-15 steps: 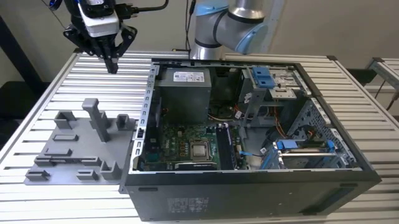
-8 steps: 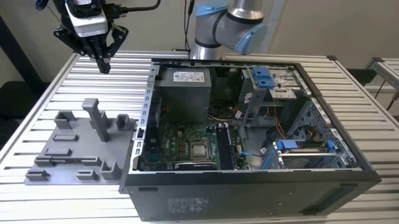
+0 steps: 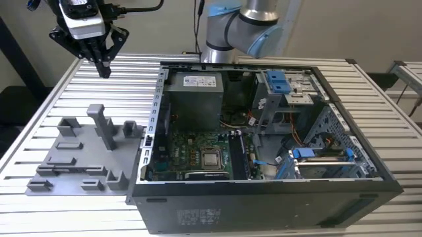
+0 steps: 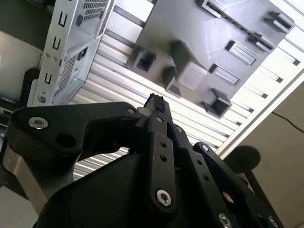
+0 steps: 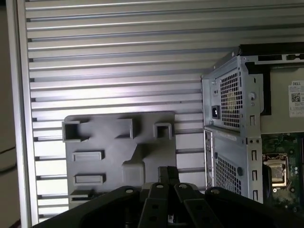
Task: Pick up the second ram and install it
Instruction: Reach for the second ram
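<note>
The black robot gripper point(image 3: 104, 73) hung high over the far corner of the silver ribbed metal bench point(image 3: 72, 94), on the exterior view's left. Its fingers were pressed together with nothing between them, as both wrist views showed point(image 4: 156, 100) point(image 5: 167, 171).

Under it lay a wide strip of bare bench. That open room ran from the far edge to the flat grey plastic holder plate point(image 3: 86, 158). The plate sat near the bench's edge on the exterior view's left, close to the front. Short blocks and one tall post stood up from it.

The big black open computer case point(image 3: 264, 207) lay just beside the plate and took up the middle of the bench. Its tall metal wall point(image 3: 157, 113) stood between the plate and the inside of the case. Inside were a grey metal power-supply box point(image 3: 193, 101) at the far side and a green motherboard point(image 3: 185, 153) nearer the front. Long black slots point(image 3: 238, 153) ran beside the square silver chip point(image 3: 212, 159), pointing from the front edge toward the far edge. The robot's grey and blue arm point(image 3: 250, 24) rose behind the case.

I could not tell where the second ram was, or which way it pointed.
</note>
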Action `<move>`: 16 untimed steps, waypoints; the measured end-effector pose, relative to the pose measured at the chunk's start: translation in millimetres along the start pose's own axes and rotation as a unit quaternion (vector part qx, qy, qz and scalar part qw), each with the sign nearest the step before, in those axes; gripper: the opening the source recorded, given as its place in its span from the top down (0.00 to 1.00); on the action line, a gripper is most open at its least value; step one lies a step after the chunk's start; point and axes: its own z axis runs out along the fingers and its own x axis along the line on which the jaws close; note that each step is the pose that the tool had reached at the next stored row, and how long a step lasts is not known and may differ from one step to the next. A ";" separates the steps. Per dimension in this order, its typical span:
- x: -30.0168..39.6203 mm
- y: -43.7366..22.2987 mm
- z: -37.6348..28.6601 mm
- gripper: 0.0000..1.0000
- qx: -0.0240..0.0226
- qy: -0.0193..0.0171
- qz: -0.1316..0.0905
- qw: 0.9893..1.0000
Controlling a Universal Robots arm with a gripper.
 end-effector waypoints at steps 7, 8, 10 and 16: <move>8.1 -0.6 0.1 0.89 0.000 0.001 0.000 1.000; 9.2 -0.7 0.1 0.89 0.000 0.001 0.000 1.000; 11.2 -0.8 0.1 0.89 0.000 0.001 0.000 1.000; 18.9 -1.4 0.2 0.89 0.000 0.002 0.000 1.000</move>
